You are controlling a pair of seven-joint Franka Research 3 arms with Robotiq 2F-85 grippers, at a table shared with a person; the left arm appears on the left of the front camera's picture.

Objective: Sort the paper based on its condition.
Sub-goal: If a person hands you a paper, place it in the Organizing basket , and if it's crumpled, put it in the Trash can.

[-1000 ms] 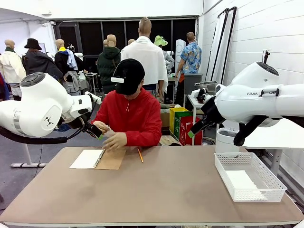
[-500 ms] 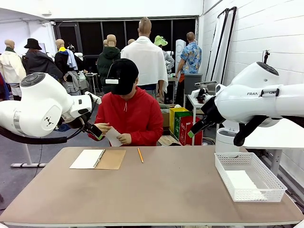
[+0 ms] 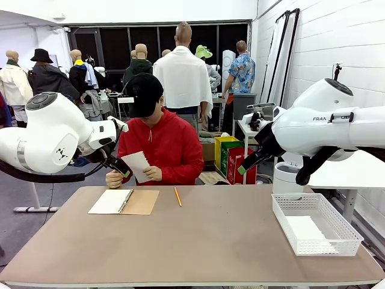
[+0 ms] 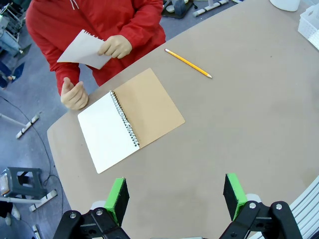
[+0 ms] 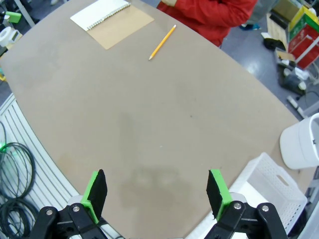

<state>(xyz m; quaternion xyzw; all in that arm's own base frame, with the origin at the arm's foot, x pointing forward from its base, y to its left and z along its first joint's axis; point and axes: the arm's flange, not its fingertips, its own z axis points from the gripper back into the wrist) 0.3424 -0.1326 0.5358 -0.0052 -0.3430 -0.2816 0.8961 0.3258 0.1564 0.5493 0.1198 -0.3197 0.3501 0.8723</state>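
With the left gripper [image 4: 175,191] and right gripper [image 5: 155,191] both held wide and empty, the paper sheet [image 4: 83,49] in the person's hand [image 4: 115,46] could be creased if clamped off-centre.

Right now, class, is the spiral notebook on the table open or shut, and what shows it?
Open: the notebook lies flat, white page on one side of the spiral, brown cover spread on the other.

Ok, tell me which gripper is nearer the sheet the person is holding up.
Left. The left gripper hangs over the table's left side, the sheet past the notebook. The right gripper hangs over the right side by the basket, farther off.
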